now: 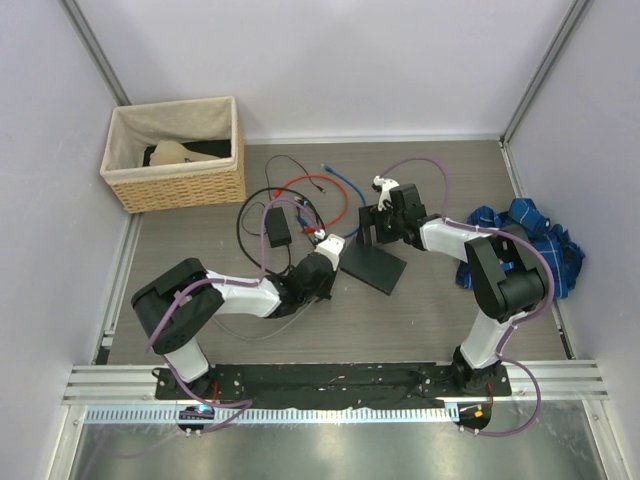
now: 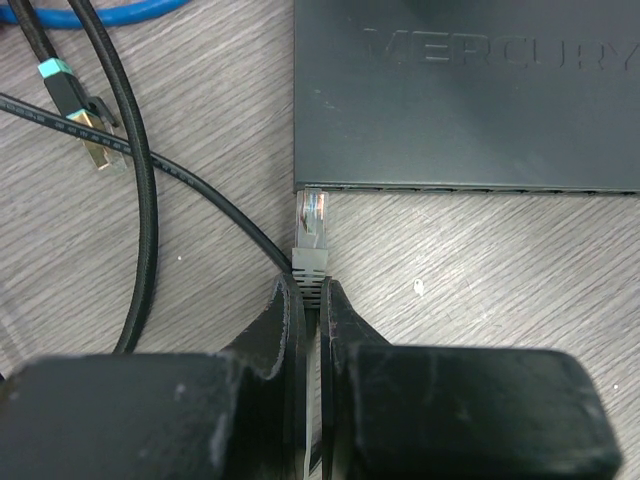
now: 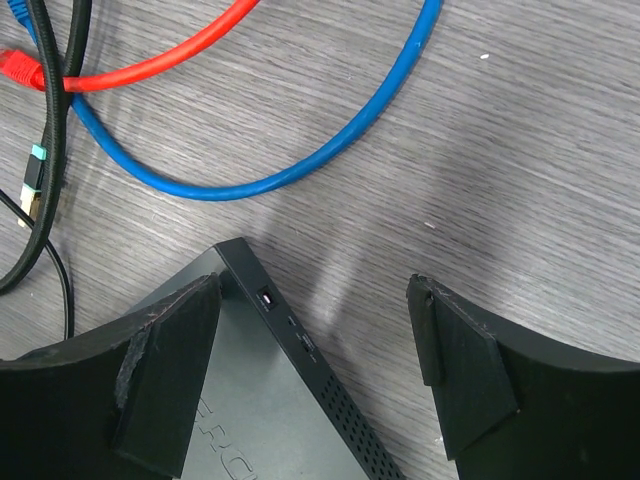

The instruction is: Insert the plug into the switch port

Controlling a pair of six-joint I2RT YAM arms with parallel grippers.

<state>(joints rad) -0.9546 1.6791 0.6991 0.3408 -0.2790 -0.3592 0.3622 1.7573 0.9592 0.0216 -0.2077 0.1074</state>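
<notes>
1. At the corner end of the port face of the switch (image 2: 460, 100), the plug (image 2: 313, 222) has its clear tip against the edge. Most of its body is outside. The switch lies flat on the table (image 2: 480, 300), between the 2 arms.
2. Left claw (image 2: 312, 300): fingers clamped together on the plug's light grey boot, with the cable trailing back between them.
3. Right claw (image 3: 312, 300): fingers wide apart, holding nothing, straddling a corner of the switch. Whether they touch it I cannot tell.
4. Step in hand, as I judge it: the insertion itself, with the plug at the port mouth but not seated.
5. The next move calls for a straight push along the plug's axis, with the switch braced against sliding. Loose black cables (image 2: 140, 200) lie just beside the path.
</notes>
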